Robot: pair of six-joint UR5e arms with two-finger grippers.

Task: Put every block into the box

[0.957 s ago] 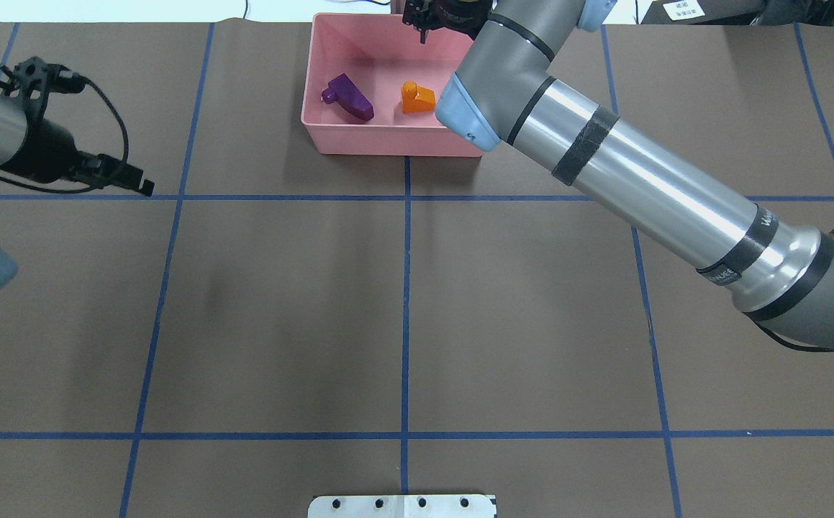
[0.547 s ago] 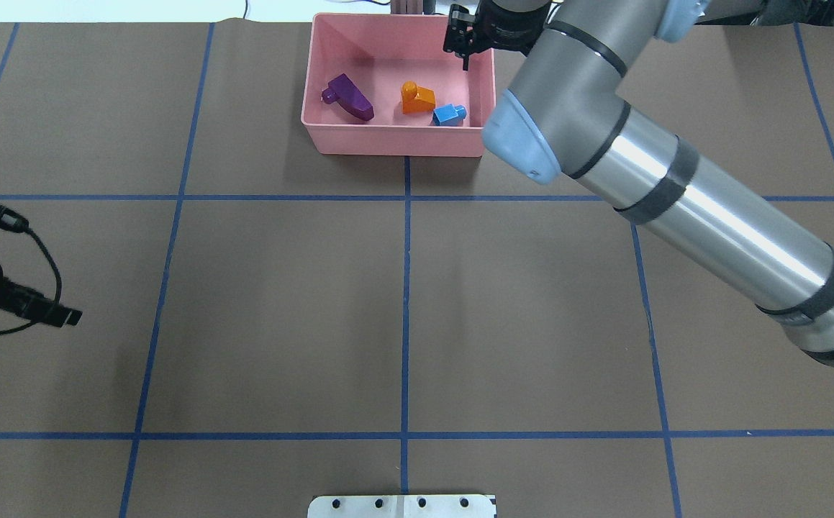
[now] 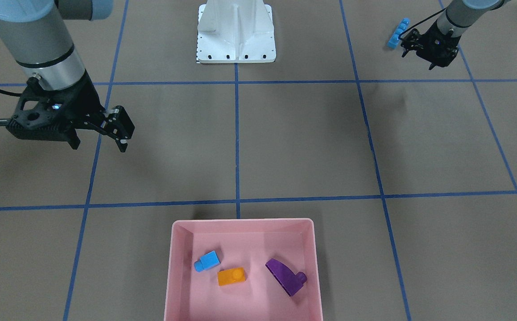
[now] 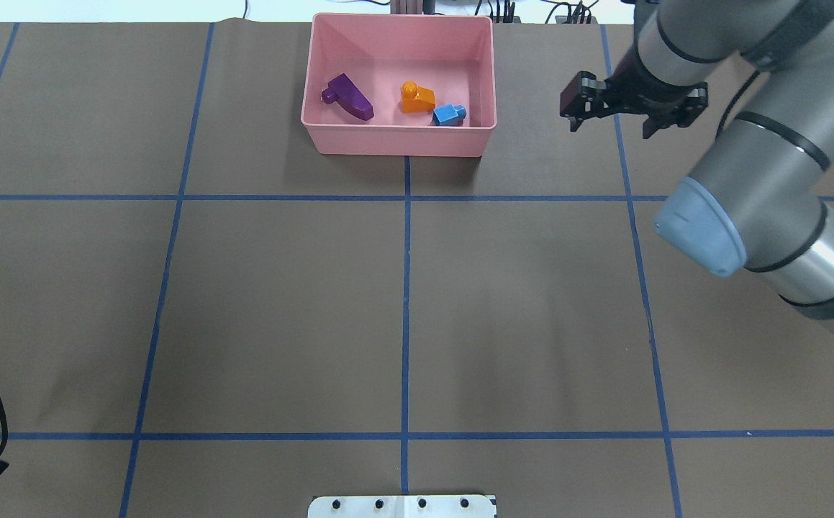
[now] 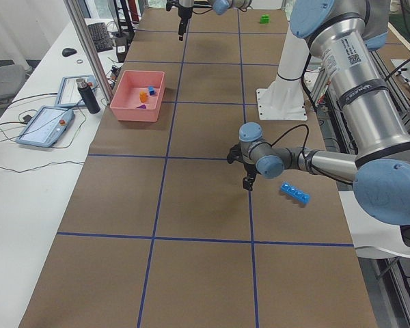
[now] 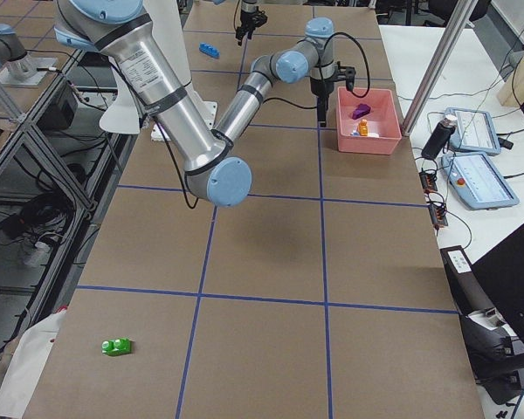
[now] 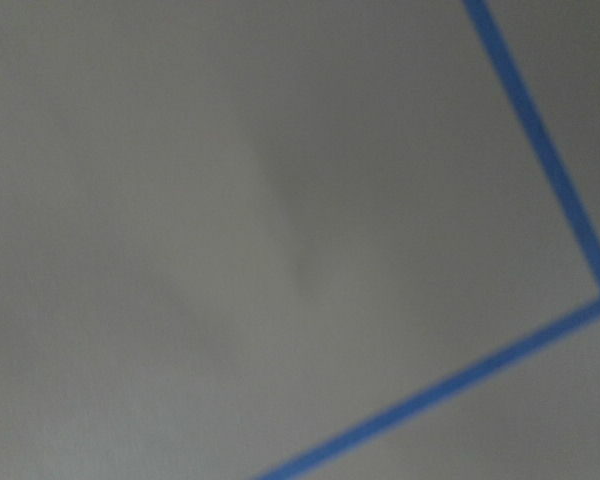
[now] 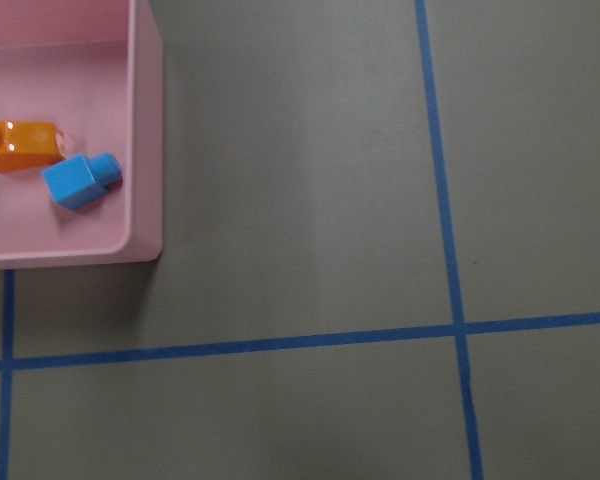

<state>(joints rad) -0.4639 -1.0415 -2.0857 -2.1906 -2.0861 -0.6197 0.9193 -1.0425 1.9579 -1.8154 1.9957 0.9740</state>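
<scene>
Three blocks (image 3: 231, 276) are lying inside the box (image 3: 240, 221).
Right gripper (image 3: 122, 129) is hovering near it, fingers spread, empty; left gripper (image 3: 421, 55): open, empty.

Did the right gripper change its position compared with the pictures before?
Yes. In the overhead view the right gripper was over the box; now it is outside, past the box's right wall, on that view's right.

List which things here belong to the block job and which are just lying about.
Job: box, with purple block, orange block and small blue block inside it; long blue block and green block out on the table.
Lying about: robot base, tablet, bottle, keyboard.
</scene>
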